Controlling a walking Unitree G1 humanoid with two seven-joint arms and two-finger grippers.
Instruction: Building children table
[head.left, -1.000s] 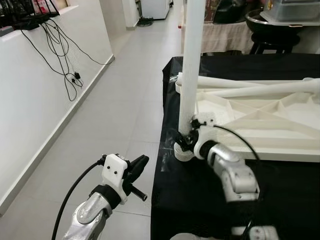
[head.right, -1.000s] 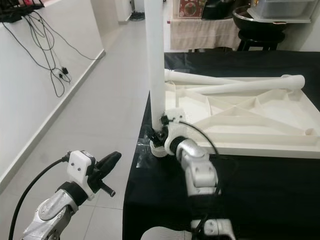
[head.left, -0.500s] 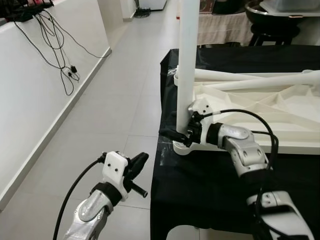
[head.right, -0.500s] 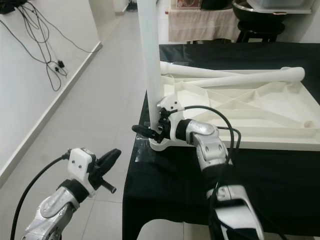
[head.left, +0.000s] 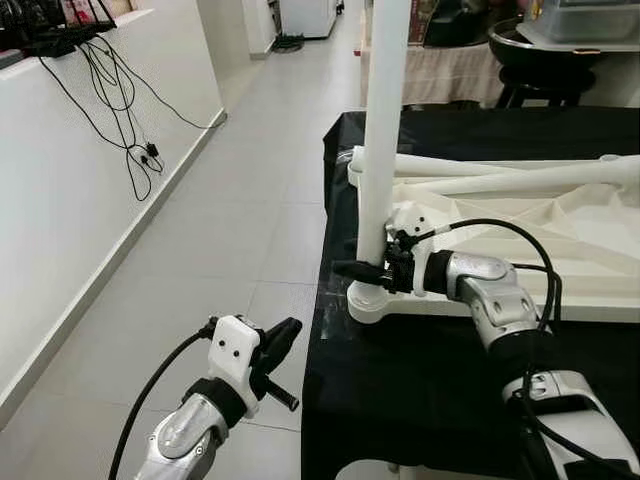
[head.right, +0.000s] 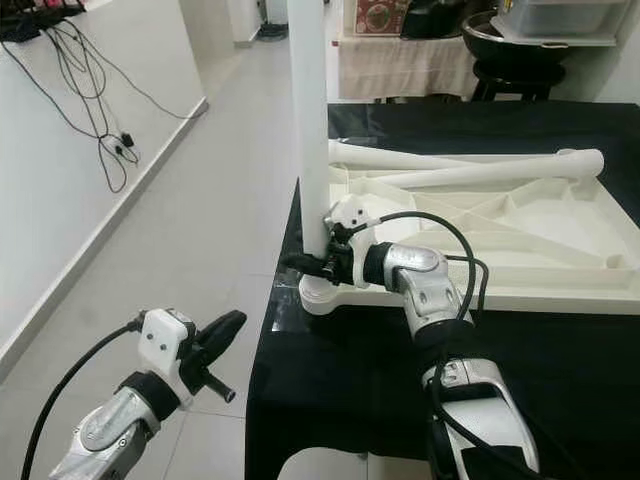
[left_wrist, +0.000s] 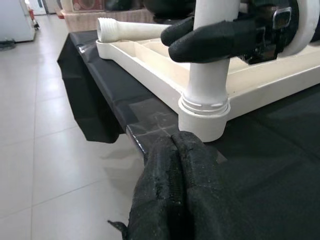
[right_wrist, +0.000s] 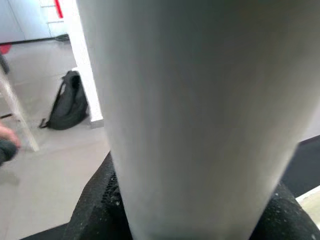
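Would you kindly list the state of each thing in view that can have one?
Upright leg: standing in the corner socket.
Tabletop: upside down on the black cloth.
Loose legs: lying across the tabletop.
Right gripper: shut on the upright leg, near its base.
Left gripper: shut, holding nothing, over the floor.

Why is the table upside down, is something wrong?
Nothing looks broken. The white tabletop lies upside down on the black cloth so legs can go in. One leg stands upright in its corner socket, held by the right gripper; two more legs lie on top.
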